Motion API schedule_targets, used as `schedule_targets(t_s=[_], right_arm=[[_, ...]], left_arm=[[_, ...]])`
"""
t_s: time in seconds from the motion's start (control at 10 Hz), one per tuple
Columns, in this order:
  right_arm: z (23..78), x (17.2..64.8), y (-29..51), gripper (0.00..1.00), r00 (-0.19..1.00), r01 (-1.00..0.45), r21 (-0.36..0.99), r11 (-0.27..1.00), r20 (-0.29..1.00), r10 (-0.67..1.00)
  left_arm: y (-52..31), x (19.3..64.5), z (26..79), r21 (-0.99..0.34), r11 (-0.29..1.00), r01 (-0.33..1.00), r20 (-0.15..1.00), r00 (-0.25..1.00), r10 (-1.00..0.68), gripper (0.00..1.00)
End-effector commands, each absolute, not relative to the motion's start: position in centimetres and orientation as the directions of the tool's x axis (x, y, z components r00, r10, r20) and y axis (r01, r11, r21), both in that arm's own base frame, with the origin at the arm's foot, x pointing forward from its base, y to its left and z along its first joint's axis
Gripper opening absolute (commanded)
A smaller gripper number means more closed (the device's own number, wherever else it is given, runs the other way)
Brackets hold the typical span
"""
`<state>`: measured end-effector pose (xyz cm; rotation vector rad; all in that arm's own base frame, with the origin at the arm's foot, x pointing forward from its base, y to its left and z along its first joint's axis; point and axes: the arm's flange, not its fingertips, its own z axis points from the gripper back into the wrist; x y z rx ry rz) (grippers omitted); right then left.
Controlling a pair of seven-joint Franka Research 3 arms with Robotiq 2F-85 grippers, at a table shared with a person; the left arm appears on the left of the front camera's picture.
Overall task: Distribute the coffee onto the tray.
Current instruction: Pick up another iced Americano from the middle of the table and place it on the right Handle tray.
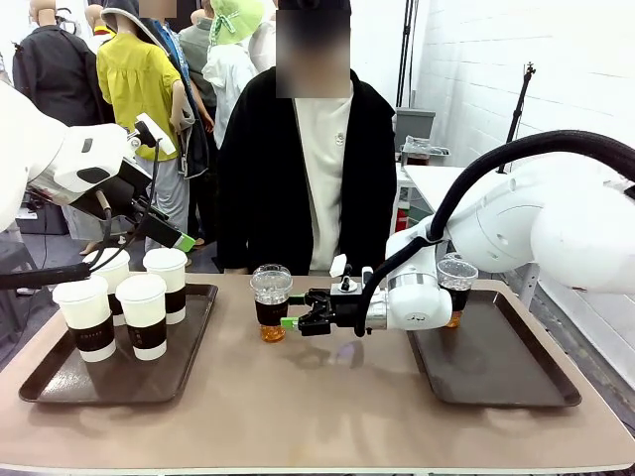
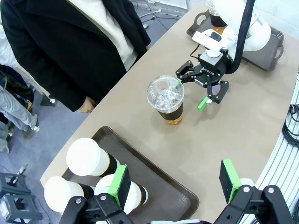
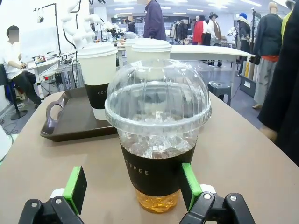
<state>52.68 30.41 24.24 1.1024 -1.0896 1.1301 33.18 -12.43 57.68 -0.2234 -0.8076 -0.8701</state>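
So the clear plastic dome-lidded cup of amber drink [image 1: 271, 301] sat on the tan desk [image 1: 327, 407] between the 2 trays, near the person's side. The right gripper [image 1: 294, 323] was level with its dark sleeve, jaws wide, 1 green pad at each side and not squeezing, probably lined up for a grab. Another clear iced cup [image 1: 456, 283] was already on the right dark brown tray [image 1: 516, 382]. The 4 white lidded paper cups [image 1: 134, 302] stood on the left brown tray [image 1: 60, 382]. The left gripper [image 2: 175, 184] hovered above them, wide and empty.
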Motion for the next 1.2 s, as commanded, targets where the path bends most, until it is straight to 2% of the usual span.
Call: schedule_targets(t_s=[0.0,0.4,1.1], right_arm=[[23.9,53.3,31.1,1.0,0.116,-0.985,0.1,0.143,0.988,0.106],[23.4,53.5,31.7,1.0,0.112,-0.979,0.093,0.179,0.989,0.097],[22.1,54.0,34.2,1.0,0.13,-0.981,0.118,0.156,0.989,0.073]], left_arm=[[-12.4,33.3,57.6,0.134,0.644,0.753,0.712,0.379,-0.591,1.0],[-12.4,33.3,57.6,0.134,0.644,0.753,0.712,0.379,-0.591,1.0],[-12.4,33.3,57.6,0.134,0.644,0.753,0.712,0.379,-0.591,1.0]])
